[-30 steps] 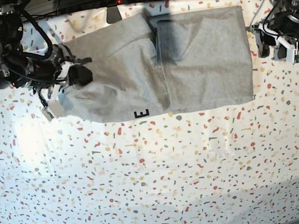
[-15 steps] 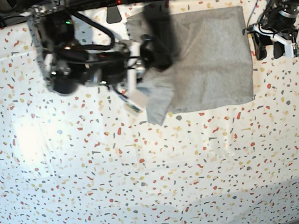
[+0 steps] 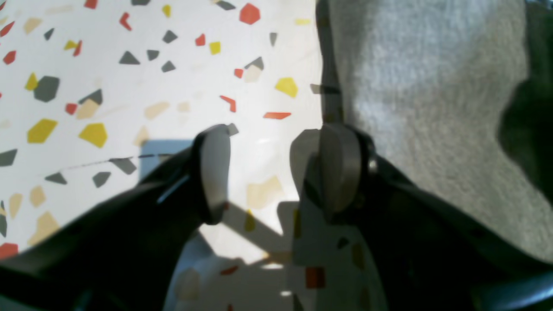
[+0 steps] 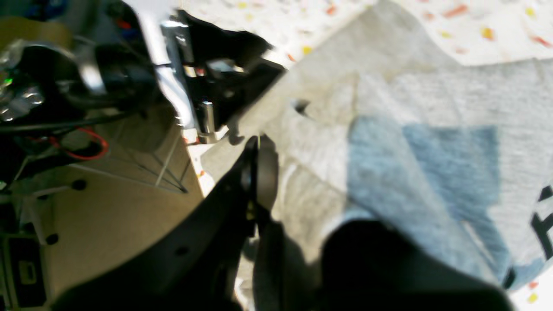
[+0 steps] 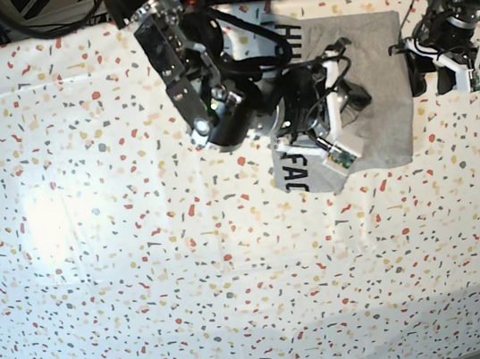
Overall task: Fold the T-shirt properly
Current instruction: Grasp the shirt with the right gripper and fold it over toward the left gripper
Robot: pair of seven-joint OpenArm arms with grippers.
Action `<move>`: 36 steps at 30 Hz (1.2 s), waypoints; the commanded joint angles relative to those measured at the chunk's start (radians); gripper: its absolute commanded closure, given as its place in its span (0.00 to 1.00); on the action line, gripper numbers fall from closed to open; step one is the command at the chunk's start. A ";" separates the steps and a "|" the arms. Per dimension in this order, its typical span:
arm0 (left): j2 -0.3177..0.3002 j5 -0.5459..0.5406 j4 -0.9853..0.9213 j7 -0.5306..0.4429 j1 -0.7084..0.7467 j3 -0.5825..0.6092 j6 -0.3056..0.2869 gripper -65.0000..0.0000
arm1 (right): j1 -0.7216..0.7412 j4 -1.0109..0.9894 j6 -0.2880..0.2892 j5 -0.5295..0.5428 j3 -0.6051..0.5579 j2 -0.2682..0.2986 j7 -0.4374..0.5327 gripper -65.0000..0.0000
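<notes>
The T-shirt (image 5: 377,87) lies at the far edge of the speckled table (image 5: 148,292), pale heather grey, partly doubled over itself so black capitals "FAC" show on the turned-over layer near the front. The right gripper (image 5: 349,95) reaches across it, jaws clenched on a fold of the cloth. The left gripper (image 3: 268,172) sits just beside the shirt's edge, jaws half open, holding nothing
</notes>
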 commanded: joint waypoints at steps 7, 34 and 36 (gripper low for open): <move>0.002 -0.001 0.004 0.033 0.006 0.001 -0.038 0.50 | 0.035 -0.098 0.034 0.074 -0.024 -0.010 0.082 1.00; 0.012 -0.027 0.005 0.075 0.006 0.001 -0.106 0.50 | 0.115 -0.113 0.067 0.140 -0.146 -0.010 0.299 0.51; -0.014 -0.027 0.005 0.075 0.006 0.000 -0.103 0.50 | 0.145 -0.113 0.067 0.151 -0.146 -0.010 0.301 0.51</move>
